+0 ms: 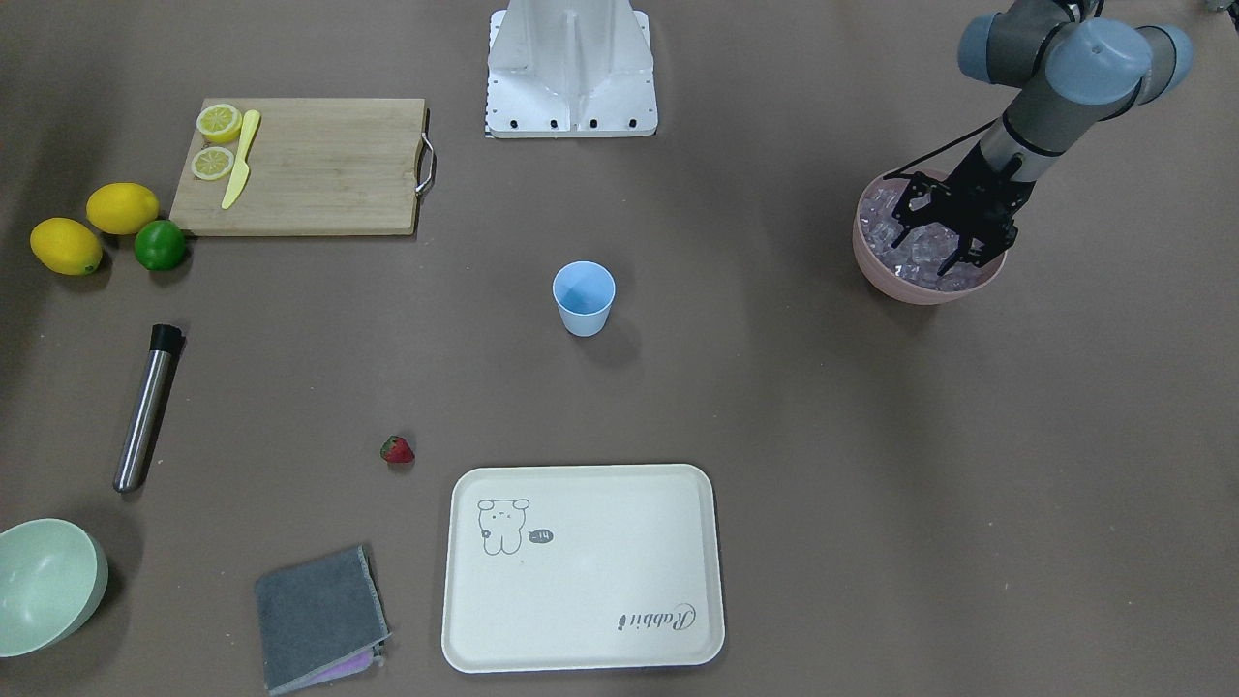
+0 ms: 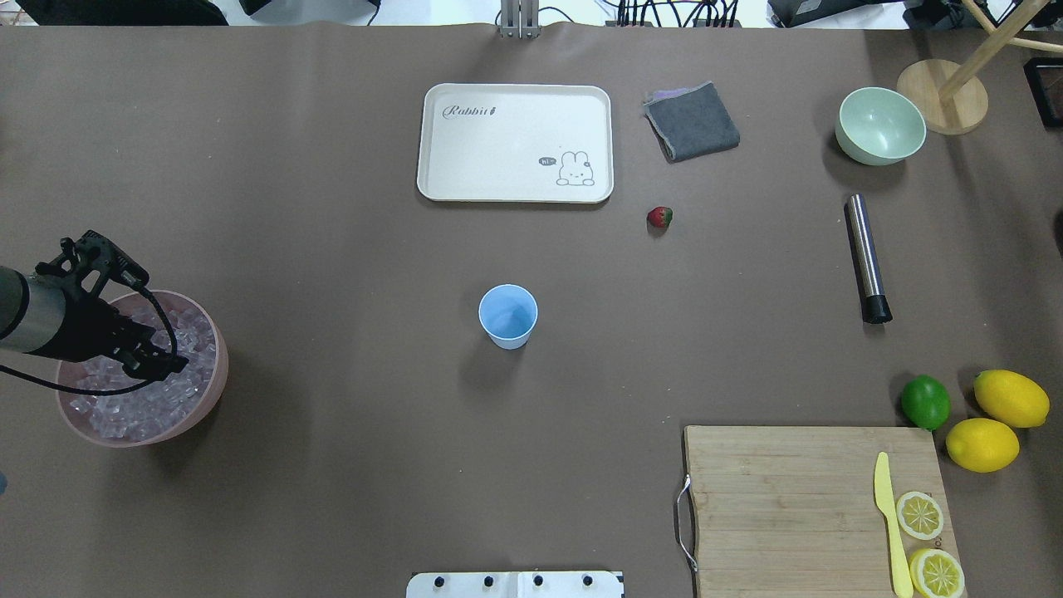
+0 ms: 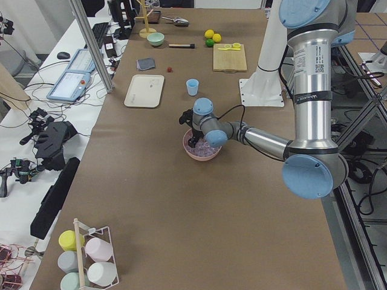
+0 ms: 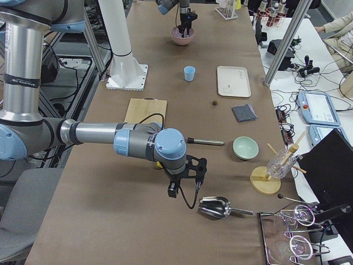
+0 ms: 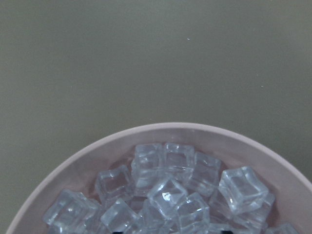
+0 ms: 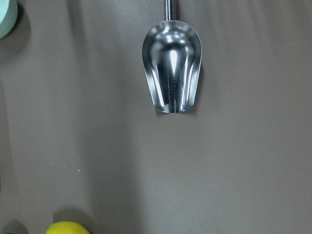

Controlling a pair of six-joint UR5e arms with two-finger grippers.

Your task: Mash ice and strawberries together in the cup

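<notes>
Dipping into the pink bowl (image 1: 905,288), the left end effector (image 1: 947,247) stands spread wide among the ice (image 5: 165,195), apparently gripping nothing. Best to close on 1 top cube and lift straight up. The cup (image 1: 584,298) sits empty mid-bench, with the strawberry (image 1: 397,450) well apart from it. The right end effector (image 4: 185,182) is spread wide open.

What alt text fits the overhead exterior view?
The left gripper reaches into a pink bowl of ice at the left edge of the table. The empty light-blue cup stands mid-table; the strawberry lies farther off, near a cream tray.
</notes>
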